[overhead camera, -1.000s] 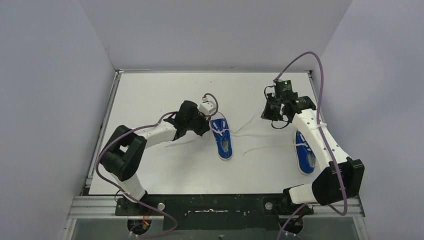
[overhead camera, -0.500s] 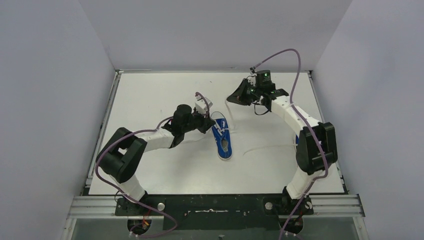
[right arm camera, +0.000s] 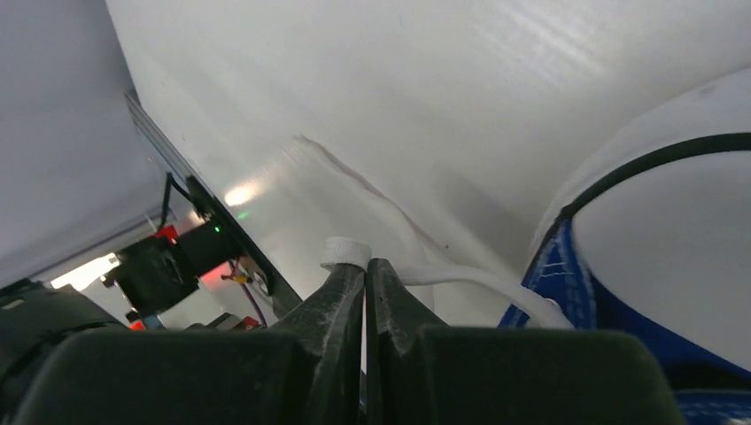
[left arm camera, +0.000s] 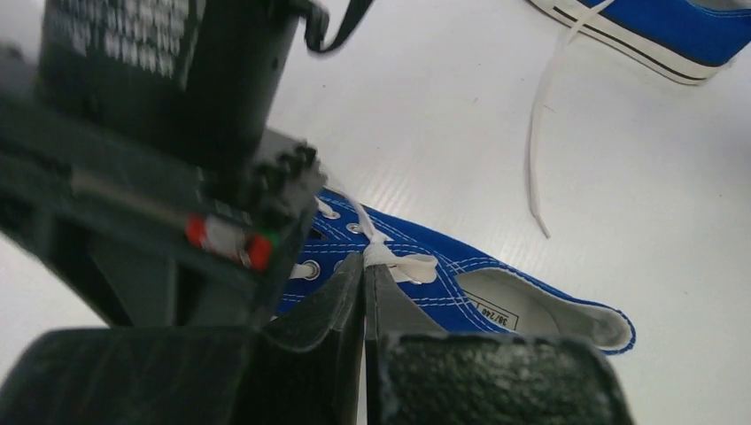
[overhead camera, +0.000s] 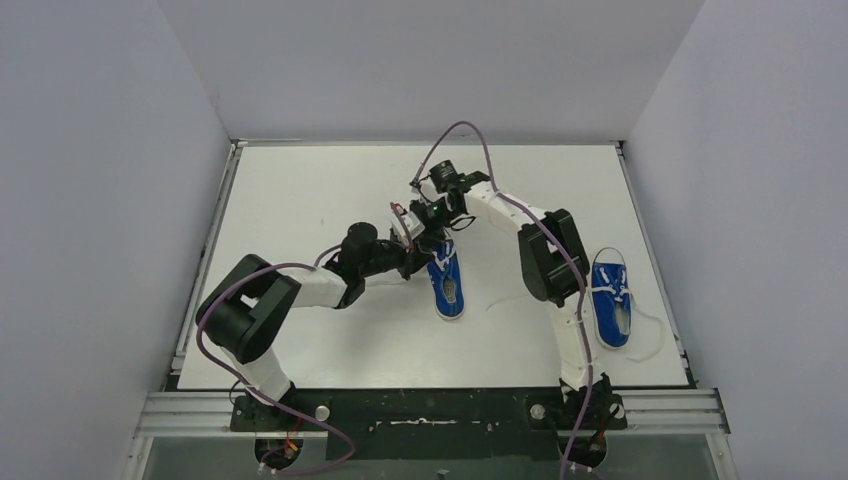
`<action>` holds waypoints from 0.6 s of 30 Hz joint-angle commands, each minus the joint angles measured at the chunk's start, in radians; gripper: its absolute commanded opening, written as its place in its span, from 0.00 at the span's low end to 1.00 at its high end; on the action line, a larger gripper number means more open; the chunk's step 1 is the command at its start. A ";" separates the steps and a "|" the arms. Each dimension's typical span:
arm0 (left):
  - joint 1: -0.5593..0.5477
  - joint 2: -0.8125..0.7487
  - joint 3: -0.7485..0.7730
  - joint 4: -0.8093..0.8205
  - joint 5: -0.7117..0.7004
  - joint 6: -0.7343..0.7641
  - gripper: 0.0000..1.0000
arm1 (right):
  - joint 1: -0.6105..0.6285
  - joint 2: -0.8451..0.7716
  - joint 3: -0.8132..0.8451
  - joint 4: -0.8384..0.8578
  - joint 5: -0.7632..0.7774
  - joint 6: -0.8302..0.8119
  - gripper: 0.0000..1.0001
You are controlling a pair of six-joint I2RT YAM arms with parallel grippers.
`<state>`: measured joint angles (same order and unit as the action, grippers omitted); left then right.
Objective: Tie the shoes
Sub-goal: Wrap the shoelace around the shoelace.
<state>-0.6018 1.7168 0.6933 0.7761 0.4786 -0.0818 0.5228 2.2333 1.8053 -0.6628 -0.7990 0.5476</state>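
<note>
Quick update from us: the right arm has swung all the way over from the far right of the bench [overhead camera: 300,190]. Its right pincer [right arm camera: 365,268] now sits at the far end of the middle shoe [overhead camera: 448,283], almost nose to nose with the left pincer [left arm camera: 365,273]. Both are clamped tight, each pinching a bit of white: the left one's lace [left arm camera: 400,266] comes straight off the eyelets, and the right one's strand [right arm camera: 465,282] runs back to the blue canvas. The left arm has barely budged. With the right arm out of the way we can finally see the right shoe [overhead camera: 611,308] by the right edge, with its laces lying loose around it and nothing tied. Our read is that the left pincer has a loop and the right one is bringing the other lace around it for the bow on the middle shoe, and the second shoe isn't started
</note>
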 commanded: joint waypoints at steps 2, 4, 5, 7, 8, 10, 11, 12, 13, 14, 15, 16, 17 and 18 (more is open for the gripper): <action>-0.005 0.013 -0.025 0.154 0.120 0.058 0.00 | 0.061 0.047 0.103 -0.304 -0.052 -0.189 0.03; -0.006 0.030 -0.039 0.188 0.133 0.055 0.00 | 0.073 0.059 0.115 -0.353 -0.063 -0.213 0.06; -0.006 0.038 -0.046 0.207 0.132 0.050 0.00 | 0.078 0.065 0.123 -0.392 -0.070 -0.223 0.09; -0.005 0.057 -0.062 0.254 0.129 0.036 0.00 | 0.074 0.062 0.133 -0.436 -0.045 -0.236 0.13; -0.006 0.066 -0.067 0.276 0.126 0.025 0.00 | 0.065 0.047 0.129 -0.433 -0.030 -0.230 0.21; -0.006 0.078 -0.069 0.305 0.122 -0.004 0.00 | 0.034 -0.003 0.106 -0.370 -0.020 -0.178 0.38; -0.007 0.082 -0.069 0.314 0.119 -0.028 0.00 | 0.014 -0.027 0.101 -0.332 -0.022 -0.143 0.45; -0.010 0.082 -0.068 0.314 0.108 -0.050 0.00 | -0.004 -0.043 0.117 -0.323 -0.016 -0.124 0.53; -0.012 0.081 -0.066 0.311 0.097 -0.072 0.00 | -0.019 -0.049 0.147 -0.338 -0.008 -0.116 0.59; -0.012 0.083 -0.065 0.311 0.092 -0.098 0.00 | -0.041 -0.051 0.184 -0.365 -0.007 -0.118 0.62; -0.012 0.082 -0.065 0.307 0.078 -0.125 0.00 | -0.055 -0.049 0.223 -0.404 -0.004 -0.127 0.66; -0.013 0.080 -0.063 0.292 0.054 -0.151 0.00 | -0.067 -0.055 0.244 -0.429 0.002 -0.137 0.68; -0.012 0.072 -0.058 0.263 0.044 -0.167 0.00 | -0.079 -0.082 0.249 -0.440 0.013 -0.151 0.68; -0.012 0.066 -0.049 0.227 0.035 -0.177 0.00 | -0.089 -0.119 0.232 -0.440 0.042 -0.178 0.69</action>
<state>-0.6189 1.7954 0.6186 0.9981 0.5758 -0.1623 0.4915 2.2936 1.9690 -1.0389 -0.7979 0.4042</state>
